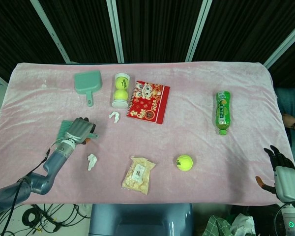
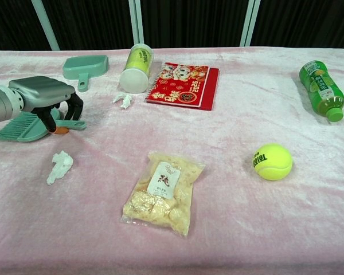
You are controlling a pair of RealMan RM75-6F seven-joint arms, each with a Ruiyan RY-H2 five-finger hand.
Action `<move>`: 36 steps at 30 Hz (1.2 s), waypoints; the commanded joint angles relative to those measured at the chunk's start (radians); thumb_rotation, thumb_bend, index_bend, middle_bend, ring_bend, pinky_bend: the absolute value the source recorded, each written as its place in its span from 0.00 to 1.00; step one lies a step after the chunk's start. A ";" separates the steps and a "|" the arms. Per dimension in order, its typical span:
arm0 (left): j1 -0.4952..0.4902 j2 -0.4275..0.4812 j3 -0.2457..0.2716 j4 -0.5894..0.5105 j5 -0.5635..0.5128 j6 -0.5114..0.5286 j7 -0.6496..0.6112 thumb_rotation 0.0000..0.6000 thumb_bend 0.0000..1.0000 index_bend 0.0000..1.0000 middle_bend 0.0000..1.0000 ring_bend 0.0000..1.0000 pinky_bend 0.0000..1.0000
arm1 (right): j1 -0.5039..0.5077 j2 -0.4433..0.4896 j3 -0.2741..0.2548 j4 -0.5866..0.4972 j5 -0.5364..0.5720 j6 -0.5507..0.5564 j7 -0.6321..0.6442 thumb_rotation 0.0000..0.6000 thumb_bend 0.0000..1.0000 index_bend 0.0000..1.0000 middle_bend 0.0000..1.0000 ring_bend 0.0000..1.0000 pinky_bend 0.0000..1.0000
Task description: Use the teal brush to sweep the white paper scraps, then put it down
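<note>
The teal brush (image 1: 65,129) (image 2: 20,127) lies at the table's left side, bristles pointing left. My left hand (image 1: 79,130) (image 2: 43,91) sits over its handle with the fingers curled around it and the thumb under it. One white paper scrap (image 1: 92,161) (image 2: 59,166) lies just in front of the brush. A second scrap (image 1: 114,116) (image 2: 124,100) lies farther back, beside the ball tube. My right hand (image 1: 280,169) hangs off the table's right front corner with its fingers apart, holding nothing; the chest view does not show it.
A teal dustpan (image 1: 87,82) (image 2: 86,67), a tennis ball tube (image 1: 120,90) (image 2: 136,67) and a red notebook (image 1: 148,101) (image 2: 183,77) line the back. A snack bag (image 1: 138,174) (image 2: 162,192) and a tennis ball (image 1: 184,162) (image 2: 272,161) lie in front, a green bottle (image 1: 222,111) (image 2: 320,89) at right.
</note>
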 commanded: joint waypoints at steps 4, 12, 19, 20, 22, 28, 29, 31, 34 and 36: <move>0.006 0.070 -0.001 -0.101 -0.008 0.018 0.050 1.00 0.39 0.55 0.57 0.27 0.36 | 0.000 0.001 -0.001 -0.001 -0.001 0.000 -0.001 1.00 0.16 0.15 0.06 0.14 0.18; 0.040 0.237 0.005 -0.347 0.002 0.071 0.065 1.00 0.39 0.59 0.59 0.29 0.36 | 0.000 0.000 -0.001 -0.002 0.000 0.000 -0.002 1.00 0.17 0.16 0.06 0.14 0.18; 0.100 0.369 0.036 -0.541 0.056 0.092 -0.067 1.00 0.39 0.60 0.60 0.31 0.39 | 0.000 0.000 -0.002 -0.004 -0.001 -0.001 -0.006 1.00 0.17 0.16 0.06 0.14 0.18; 0.108 0.377 0.040 -0.551 0.065 0.096 -0.089 1.00 0.39 0.60 0.60 0.31 0.39 | 0.000 0.000 -0.002 -0.004 -0.001 0.001 -0.007 1.00 0.17 0.16 0.06 0.14 0.18; 0.137 0.386 0.054 -0.564 0.100 0.126 -0.138 1.00 0.39 0.60 0.60 0.31 0.39 | -0.002 0.000 -0.002 -0.006 0.000 0.003 -0.008 1.00 0.17 0.15 0.06 0.14 0.18; 0.223 0.358 0.087 -0.564 0.130 0.237 -0.152 1.00 0.39 0.61 0.60 0.34 0.40 | -0.001 0.000 -0.003 -0.006 0.002 0.002 -0.012 1.00 0.17 0.15 0.06 0.14 0.18; 0.235 0.351 0.090 -0.571 0.127 0.251 -0.147 1.00 0.39 0.61 0.61 0.34 0.40 | -0.001 0.000 -0.003 -0.006 0.002 0.002 -0.012 1.00 0.17 0.15 0.06 0.14 0.18; 0.250 0.341 0.096 -0.583 0.115 0.266 -0.125 1.00 0.39 0.61 0.61 0.34 0.40 | -0.001 0.000 -0.003 -0.007 0.002 0.003 -0.013 1.00 0.17 0.16 0.06 0.14 0.18; 0.262 0.323 0.099 -0.595 0.087 0.278 -0.062 1.00 0.39 0.61 0.61 0.34 0.40 | -0.002 0.000 -0.003 -0.008 0.002 0.003 -0.012 1.00 0.17 0.15 0.06 0.14 0.18; 0.268 0.298 0.094 -0.589 0.071 0.291 -0.026 1.00 0.39 0.62 0.62 0.34 0.41 | -0.001 0.000 -0.003 -0.008 0.002 0.001 -0.011 1.00 0.17 0.16 0.06 0.14 0.18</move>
